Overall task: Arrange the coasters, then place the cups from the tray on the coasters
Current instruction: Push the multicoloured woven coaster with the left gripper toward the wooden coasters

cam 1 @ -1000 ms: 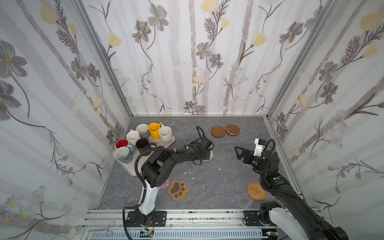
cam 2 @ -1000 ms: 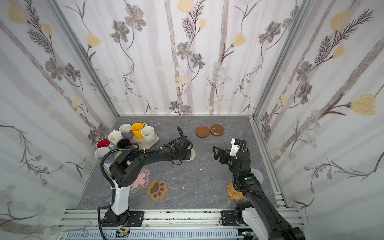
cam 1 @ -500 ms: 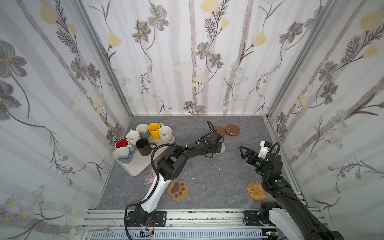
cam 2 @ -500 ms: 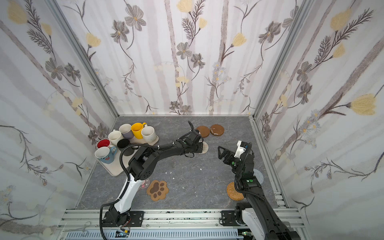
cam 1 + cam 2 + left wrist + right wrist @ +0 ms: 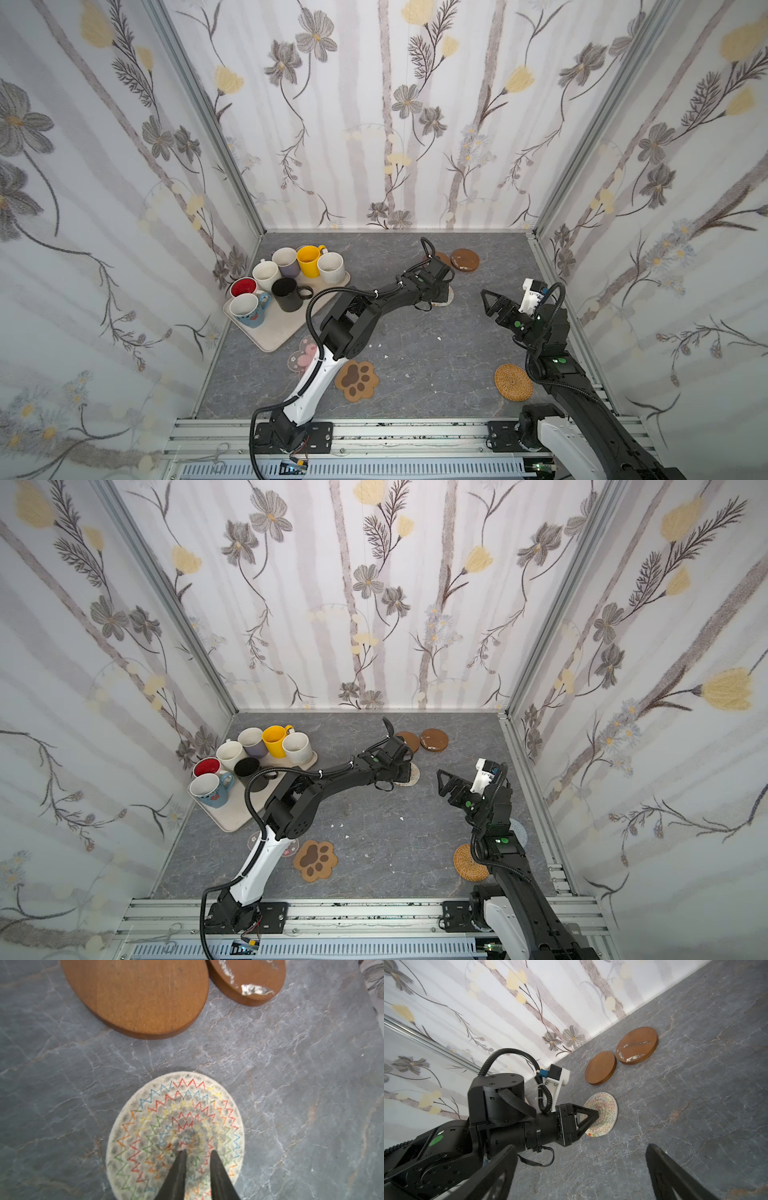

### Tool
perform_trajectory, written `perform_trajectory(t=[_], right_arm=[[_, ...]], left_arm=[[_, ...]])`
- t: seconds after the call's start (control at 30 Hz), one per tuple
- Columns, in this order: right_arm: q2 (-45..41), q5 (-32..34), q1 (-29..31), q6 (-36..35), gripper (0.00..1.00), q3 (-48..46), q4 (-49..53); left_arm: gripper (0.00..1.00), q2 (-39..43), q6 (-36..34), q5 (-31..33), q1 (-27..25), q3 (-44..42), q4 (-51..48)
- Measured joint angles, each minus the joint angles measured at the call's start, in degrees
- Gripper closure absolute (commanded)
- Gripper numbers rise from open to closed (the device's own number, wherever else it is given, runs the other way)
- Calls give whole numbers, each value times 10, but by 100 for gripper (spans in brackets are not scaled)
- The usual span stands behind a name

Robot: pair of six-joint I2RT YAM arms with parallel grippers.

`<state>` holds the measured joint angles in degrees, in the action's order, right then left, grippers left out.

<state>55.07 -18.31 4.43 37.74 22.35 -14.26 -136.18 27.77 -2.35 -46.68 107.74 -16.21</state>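
Nearest the rail lie a tan round rattan coaster [image 5: 513, 382] and a brown paw-shaped coaster [image 5: 356, 380]. Just behind the paw, a clear coaster printed with pink flowers [image 5: 302, 357] is half hidden by the left arm. A grey round coaster [image 5: 519, 831] peeks out from behind the right arm.

Further in, the right hand [image 5: 491, 302] hangs above the grey marbled worktop [image 5: 415, 365] with its fingers spread wide and nothing between them.

On the left, the large beige plastic tray [image 5: 282, 332] carries all seven handled ceramic mugs [image 5: 286, 286], so no cup is on a coaster yet.

Level with the tray, the left hand [image 5: 197, 1153] points down at the pale woven round coaster with coloured zigzag stitching [image 5: 176, 1122]. Its fingertips stand a little apart near the mat's middle and hold nothing. The mat lies flat on the worktop.

It looks light, soft and bendable, so it would probably droop if pinched. Its thin rim gives little to catch, so a hold at the edge with one finger worked beneath seems best, or a press and slide.

Farthest back, the two brown wooden discs [image 5: 600, 1067] [image 5: 637, 1045] sit side by side. They look stiff and thick-edged, and so easier to grip.
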Motion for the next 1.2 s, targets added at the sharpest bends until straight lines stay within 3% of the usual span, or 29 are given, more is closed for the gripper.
perform_trajectory(t=[0.17,0.3,0.37,0.47,0.63,0.8,1.03,1.2], right_arm=[[-22,5,-5,-17,5,46,49],[-8,15,-14,-39,6,91,116],[2,18,-30,-46,8,104,148],[12,24,-66,-66,19,117,193],[28,36,-113,-87,71,129,249],[27,60,-126,-91,98,134,296],[61,160,-137,-100,100,140,345],[119,176,-184,-97,100,126,352]], left_arm=[[47,14,-12,2,-5,30,-9],[11,44,-24,10,-10,37,-11],[0,67,-28,20,-15,30,-12],[0,117,-41,41,-25,-4,-11],[0,200,-52,77,-44,-93,-3],[0,280,-48,102,-54,-209,10],[0,389,-19,105,-56,-368,52],[0,439,-5,104,-57,-427,80]])
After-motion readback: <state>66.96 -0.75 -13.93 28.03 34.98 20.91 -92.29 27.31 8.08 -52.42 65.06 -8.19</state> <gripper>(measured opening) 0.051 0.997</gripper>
